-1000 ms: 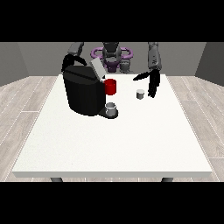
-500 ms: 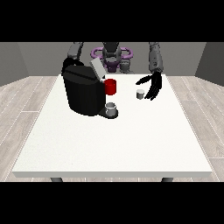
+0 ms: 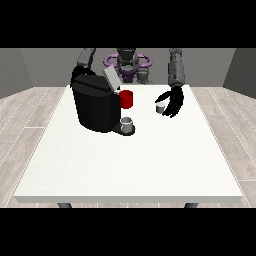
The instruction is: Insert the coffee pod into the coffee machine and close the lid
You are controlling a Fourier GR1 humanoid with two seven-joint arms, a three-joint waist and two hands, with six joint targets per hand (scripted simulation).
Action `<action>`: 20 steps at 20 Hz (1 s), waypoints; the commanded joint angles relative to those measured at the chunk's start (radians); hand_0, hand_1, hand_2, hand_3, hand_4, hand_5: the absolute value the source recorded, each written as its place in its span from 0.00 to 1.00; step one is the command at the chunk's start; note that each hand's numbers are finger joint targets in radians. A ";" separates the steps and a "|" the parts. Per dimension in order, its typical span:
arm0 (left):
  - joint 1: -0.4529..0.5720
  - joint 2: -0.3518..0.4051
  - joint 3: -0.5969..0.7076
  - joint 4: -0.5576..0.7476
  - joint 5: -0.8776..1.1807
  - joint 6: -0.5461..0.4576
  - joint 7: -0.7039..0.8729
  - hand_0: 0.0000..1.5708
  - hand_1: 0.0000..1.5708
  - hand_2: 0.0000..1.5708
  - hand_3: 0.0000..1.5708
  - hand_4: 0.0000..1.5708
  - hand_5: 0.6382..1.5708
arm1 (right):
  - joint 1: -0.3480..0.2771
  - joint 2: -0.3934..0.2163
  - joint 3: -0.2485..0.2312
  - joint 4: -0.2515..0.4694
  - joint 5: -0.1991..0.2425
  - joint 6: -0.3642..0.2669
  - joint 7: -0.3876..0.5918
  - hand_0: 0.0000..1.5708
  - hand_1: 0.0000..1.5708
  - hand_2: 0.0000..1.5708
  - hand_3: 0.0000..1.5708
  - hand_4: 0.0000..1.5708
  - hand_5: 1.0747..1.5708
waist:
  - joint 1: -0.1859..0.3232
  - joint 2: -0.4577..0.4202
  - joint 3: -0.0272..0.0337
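We see the hand at the view's right (image 3: 172,102) has come nearer the coffee pod (image 3: 160,107), its curved fingers beside it. Whether they grasp it, we cannot tell. The lid (image 3: 111,78) stays raised.

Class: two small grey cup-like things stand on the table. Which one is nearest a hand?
The small grey pod beside the black hand at the view's right; the other grey cup sits under the black coffee machine's spout.

- I'm looking into a bare test room, more lab than home.
- Grey walls (image 3: 30,70), pale plank floor (image 3: 30,125).
- One white counter (image 3: 130,165) with a coffee machine (image 3: 95,107); no other furniture visible.
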State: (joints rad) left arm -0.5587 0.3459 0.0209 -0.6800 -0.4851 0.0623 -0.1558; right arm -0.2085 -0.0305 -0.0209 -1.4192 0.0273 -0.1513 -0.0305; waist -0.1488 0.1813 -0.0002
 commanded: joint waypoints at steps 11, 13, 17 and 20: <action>-0.051 0.038 -0.013 0.126 -0.135 0.116 -0.078 0.57 0.57 0.64 0.49 0.20 1.00 | -0.043 -0.010 -0.018 -0.021 -0.041 0.024 0.018 0.00 0.00 0.00 0.00 0.32 1.00 | -0.025 0.034 -0.0004; -0.057 -0.013 -0.024 0.132 -0.159 0.157 -0.058 0.65 0.65 0.71 0.57 0.18 1.00 | -0.029 0.029 0.000 0.007 -0.035 -0.017 -0.020 0.00 0.00 0.00 0.00 0.32 1.00 | -0.012 0.025 -0.0002; -0.104 0.010 -0.015 0.117 -0.159 0.110 -0.079 0.81 0.81 0.89 0.87 0.32 1.00 | -0.047 0.004 -0.032 0.040 -0.045 -0.005 -0.007 0.00 0.00 0.00 0.00 0.27 1.00 | 0.003 0.005 -0.0001; -0.071 -0.013 -0.025 0.079 -0.141 0.077 -0.152 0.93 0.93 0.93 0.90 0.39 1.00 | 0.019 0.004 -0.029 0.059 -0.049 0.006 -0.007 0.00 0.00 0.00 0.00 0.25 1.00 | 0.013 -0.050 -0.0001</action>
State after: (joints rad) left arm -0.6384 0.3385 -0.0035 -0.5871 -0.6306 0.1526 -0.2395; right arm -0.2141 -0.0223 -0.0482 -1.3629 -0.0156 -0.1495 -0.0608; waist -0.1410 0.1616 0.0002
